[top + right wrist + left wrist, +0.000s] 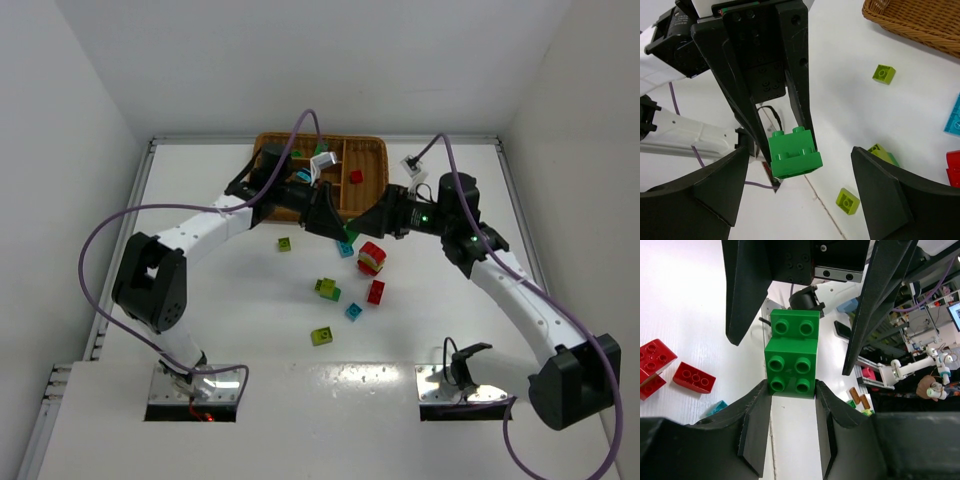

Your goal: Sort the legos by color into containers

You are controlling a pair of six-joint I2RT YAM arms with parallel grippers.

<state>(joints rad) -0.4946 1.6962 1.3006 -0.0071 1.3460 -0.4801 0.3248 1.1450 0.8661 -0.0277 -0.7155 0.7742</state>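
My left gripper [792, 390] is shut on a green lego stack [792, 357], two bricks joined, held above the table. In the top view it [335, 222] meets my right gripper [368, 224] just in front of the wicker tray [372, 150]. My right gripper [799, 155] is open, its fingers [725, 185] either side of the green stack [794, 152] without touching it. The tray holds a red brick [356, 177] and a cyan brick [322, 158]. Loose legos lie on the table: a red-and-yellow clump [371, 258], a red brick [376, 292] and a green clump [326, 289].
More loose bricks: yellow-green ones [284, 243] [321, 336] and cyan ones [346, 249] [353, 311]. The right wrist view shows the tray corner [920, 20] and a yellow-green brick [883, 74]. Red bricks [694, 377] lie left in the left wrist view. Purple cables loop over both arms.
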